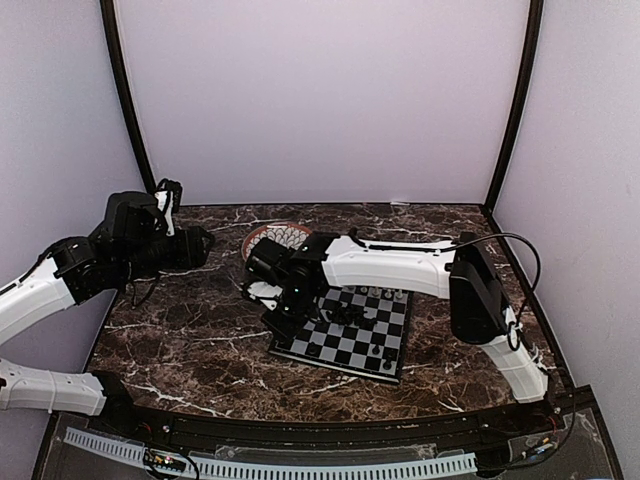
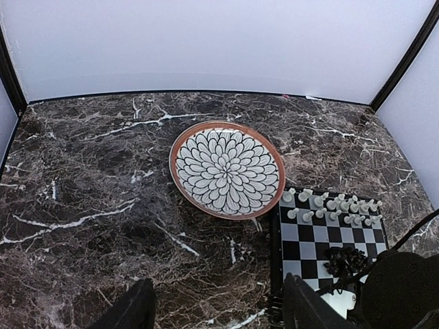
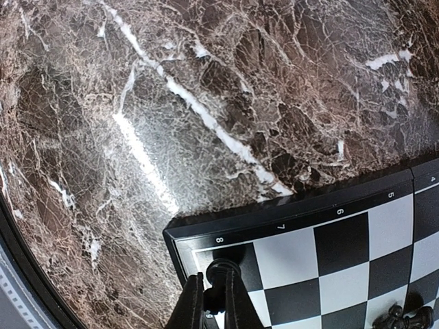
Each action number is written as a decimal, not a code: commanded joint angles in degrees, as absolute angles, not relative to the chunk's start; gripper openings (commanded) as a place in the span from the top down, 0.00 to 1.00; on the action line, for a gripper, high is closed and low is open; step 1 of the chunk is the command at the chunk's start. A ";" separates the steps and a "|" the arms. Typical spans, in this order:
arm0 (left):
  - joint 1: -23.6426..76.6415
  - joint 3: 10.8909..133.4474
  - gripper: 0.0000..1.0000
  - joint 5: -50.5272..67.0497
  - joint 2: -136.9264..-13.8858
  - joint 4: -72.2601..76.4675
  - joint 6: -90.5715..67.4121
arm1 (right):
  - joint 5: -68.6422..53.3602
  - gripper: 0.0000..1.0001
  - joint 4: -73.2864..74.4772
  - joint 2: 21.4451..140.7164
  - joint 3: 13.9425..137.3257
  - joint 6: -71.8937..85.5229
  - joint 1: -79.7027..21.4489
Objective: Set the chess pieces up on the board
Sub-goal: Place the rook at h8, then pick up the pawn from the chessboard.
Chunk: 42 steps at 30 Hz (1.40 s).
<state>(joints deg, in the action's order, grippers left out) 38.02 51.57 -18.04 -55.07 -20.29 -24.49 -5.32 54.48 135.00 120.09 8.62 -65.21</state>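
Marble-patterned table (image 1: 200, 340), dark brown with white veins, seen from above with two robot arms reaching over it. A small chequered board (image 1: 330, 345) lies flat to the right of centre. A round plate (image 1: 268, 236) with a white petal pattern and a brown rim sits just behind the board's far left corner.

The right arm stretches leftward across the board, and the right claw (image 1: 283, 322) points down at the board's near left corner. In the right wrist view the right claw's fingers are pressed almost together, pinching a black chess piece (image 3: 219, 269) between the tips. That piece is upright over the dark corner square beside the printed 8. Whether its base touches the square cannot be told.

The left arm is raised at the left side of the table, well apart from the board. The left claw (image 2: 219, 301) is spread wide and holds nothing, hanging above bare marble with the plate ahead of it.

White chess pieces (image 2: 333, 205) stand in two rows along the board's far edge. A few black chess pieces (image 2: 346, 259) are bunched near the middle of the board, close to the right arm, and more stand singly on squares nearer the front edge.
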 commanded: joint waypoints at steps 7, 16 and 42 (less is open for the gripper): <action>37.70 50.76 0.35 -17.60 -55.07 -20.69 -24.68 | -5.87 0.89 54.81 136.49 119.88 9.56 -64.78; 37.68 51.34 0.34 -17.62 -55.03 -20.83 -24.48 | -6.89 0.75 55.27 133.42 121.48 10.08 -63.69; 38.32 66.22 0.53 8.50 -83.00 -15.90 -24.46 | -1.19 0.77 49.58 112.49 93.21 9.06 -47.73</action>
